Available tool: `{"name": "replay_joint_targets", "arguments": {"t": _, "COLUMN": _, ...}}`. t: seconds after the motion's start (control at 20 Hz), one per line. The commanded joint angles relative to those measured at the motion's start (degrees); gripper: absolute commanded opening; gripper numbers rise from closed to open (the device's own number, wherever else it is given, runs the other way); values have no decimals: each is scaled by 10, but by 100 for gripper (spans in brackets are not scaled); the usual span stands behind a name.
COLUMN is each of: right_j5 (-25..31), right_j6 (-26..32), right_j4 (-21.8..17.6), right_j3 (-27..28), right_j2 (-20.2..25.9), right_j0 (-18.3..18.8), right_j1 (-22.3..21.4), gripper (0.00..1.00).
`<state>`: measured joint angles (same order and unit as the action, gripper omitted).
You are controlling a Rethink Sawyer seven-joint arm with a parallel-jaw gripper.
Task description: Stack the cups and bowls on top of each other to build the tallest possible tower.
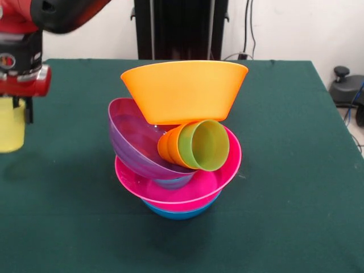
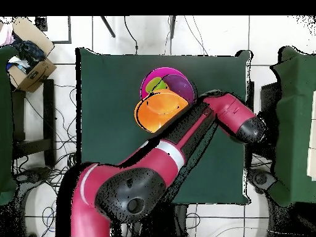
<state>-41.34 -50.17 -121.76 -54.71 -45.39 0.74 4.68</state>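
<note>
The tower [image 1: 179, 142] stands mid-table. A blue bowl [image 1: 181, 213] is at the bottom and a pink bowl [image 1: 222, 176] sits on it. A tilted purple bowl [image 1: 133, 139] rests inside the pink one. A green cup [image 1: 205, 145] is nested in two stacked orange cups [image 1: 166, 147], and the three lie on their side. A tilted orange bowl [image 1: 185, 91] sits on top. My gripper [image 1: 12, 111] at the left edge is shut on a pale yellow cup [image 1: 10, 128], held just above the cloth and well apart from the tower. The overhead view shows the tower [image 2: 163, 99] and hides the yellow cup under my arm [image 2: 247, 126]. The red cup, lime green bowl and small blue bowl are out of view.
The green table cloth [image 1: 284, 199] ends at the right in the front view, where a black device [image 1: 347, 85] stands on the floor. The black pedestal [image 1: 181, 28] is behind the tower. A cardboard box [image 2: 31, 58] and cables lie off the table in the overhead view.
</note>
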Motion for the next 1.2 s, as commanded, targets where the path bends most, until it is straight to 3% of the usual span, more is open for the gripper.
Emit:
{"name": "replay_joint_targets", "arguments": {"t": 0.05, "right_j5": -107, "right_j6": -36, "right_j4": 1, "right_j3": -111, "right_j2": 17, "right_j0": -87, "right_j1": -88, "gripper": 0}}
{"name": "replay_joint_targets", "arguments": {"t": 0.4, "right_j5": -223, "right_j6": -106, "right_j4": -20, "right_j3": -141, "right_j2": -24, "right_j0": -151, "right_j1": -128, "gripper": 0}}
{"name": "replay_joint_targets", "arguments": {"t": 0.85, "right_j5": -264, "right_j6": -145, "right_j4": -9, "right_j3": -144, "right_j2": -71, "right_j0": -187, "right_j1": -138, "gripper": 0}}
{"name": "replay_joint_targets", "arguments": {"t": 1.2, "right_j5": -310, "right_j6": -158, "right_j4": -9, "right_j3": -179, "right_j2": -95, "right_j0": -219, "right_j1": -150, "gripper": 0}}
